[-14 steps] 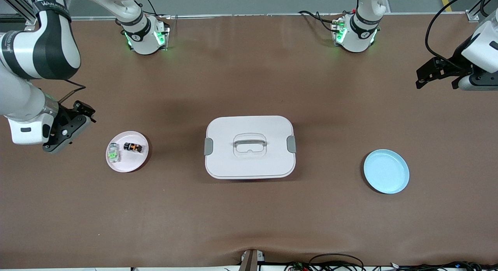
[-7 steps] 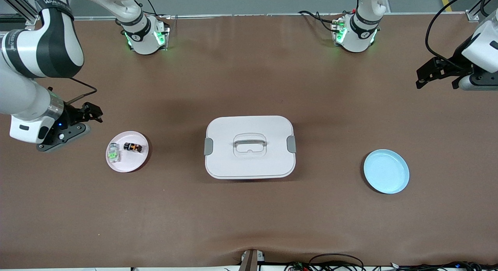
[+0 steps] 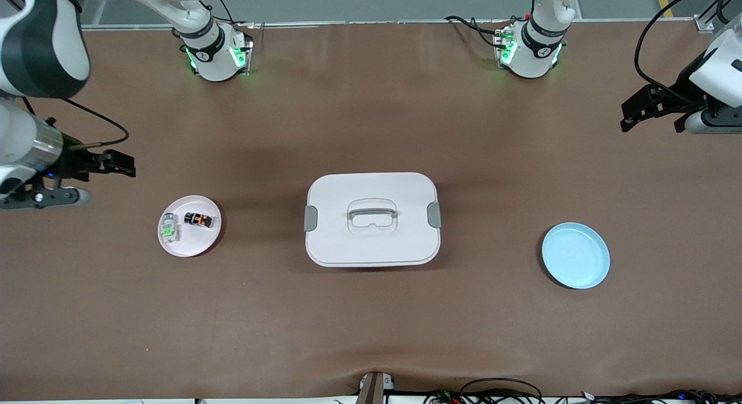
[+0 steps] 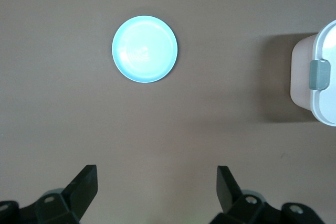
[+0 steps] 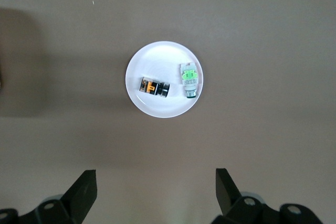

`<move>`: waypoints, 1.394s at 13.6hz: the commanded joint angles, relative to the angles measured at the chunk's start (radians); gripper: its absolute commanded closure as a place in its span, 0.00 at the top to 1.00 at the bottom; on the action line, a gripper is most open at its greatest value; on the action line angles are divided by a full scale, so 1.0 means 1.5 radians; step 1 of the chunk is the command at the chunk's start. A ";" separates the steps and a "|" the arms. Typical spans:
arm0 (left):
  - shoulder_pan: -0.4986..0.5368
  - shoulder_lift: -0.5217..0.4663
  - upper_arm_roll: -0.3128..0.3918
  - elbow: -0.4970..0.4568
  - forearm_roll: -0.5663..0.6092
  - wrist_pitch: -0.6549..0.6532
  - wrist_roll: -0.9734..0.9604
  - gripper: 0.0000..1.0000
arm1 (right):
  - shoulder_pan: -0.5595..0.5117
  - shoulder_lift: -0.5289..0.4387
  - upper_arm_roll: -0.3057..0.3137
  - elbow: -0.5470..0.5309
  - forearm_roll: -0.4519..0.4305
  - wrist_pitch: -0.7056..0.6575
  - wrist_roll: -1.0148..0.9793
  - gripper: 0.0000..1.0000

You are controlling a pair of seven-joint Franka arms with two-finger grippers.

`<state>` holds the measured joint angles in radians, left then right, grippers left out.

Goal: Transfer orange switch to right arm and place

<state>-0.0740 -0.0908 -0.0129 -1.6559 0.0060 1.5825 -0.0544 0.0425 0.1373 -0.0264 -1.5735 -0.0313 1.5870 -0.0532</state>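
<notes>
Our orange switch (image 5: 154, 87) lies on the pink plate (image 5: 157, 59) beside a green switch (image 5: 189, 80), ahead of our right fingers (image 5: 152, 192), spread wide, holding nothing. Our left fingers (image 4: 156, 190) wait likewise, the blue plate (image 4: 145, 49) ahead.

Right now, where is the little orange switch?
The orange switch lies on the pink plate toward the right arm's end of the table, beside the green switch. Neither gripper touches it.
</notes>
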 commanded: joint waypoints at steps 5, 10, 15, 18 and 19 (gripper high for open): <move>0.001 -0.007 -0.005 0.006 -0.007 -0.017 0.014 1.00 | -0.027 0.002 0.003 0.097 0.012 -0.017 0.029 1.00; 0.001 -0.015 -0.005 0.002 0.000 -0.016 0.016 1.00 | -0.047 -0.001 0.003 0.120 0.015 -0.018 0.025 1.00; 0.001 -0.019 -0.005 -0.009 0.000 -0.016 0.016 1.00 | -0.050 -0.003 0.004 0.141 0.035 -0.065 0.026 1.00; 0.002 -0.034 -0.005 -0.020 0.000 -0.016 0.016 1.00 | -0.049 -0.007 0.006 0.141 0.036 -0.082 0.031 1.00; 0.002 -0.037 -0.005 -0.028 0.000 -0.016 0.016 1.00 | -0.049 -0.009 0.007 0.141 0.038 -0.083 0.040 1.00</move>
<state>-0.0762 -0.1090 -0.0176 -1.6622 0.0060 1.5642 -0.0544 -0.0160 0.1355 -0.0304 -1.3711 0.0127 1.4807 -0.0212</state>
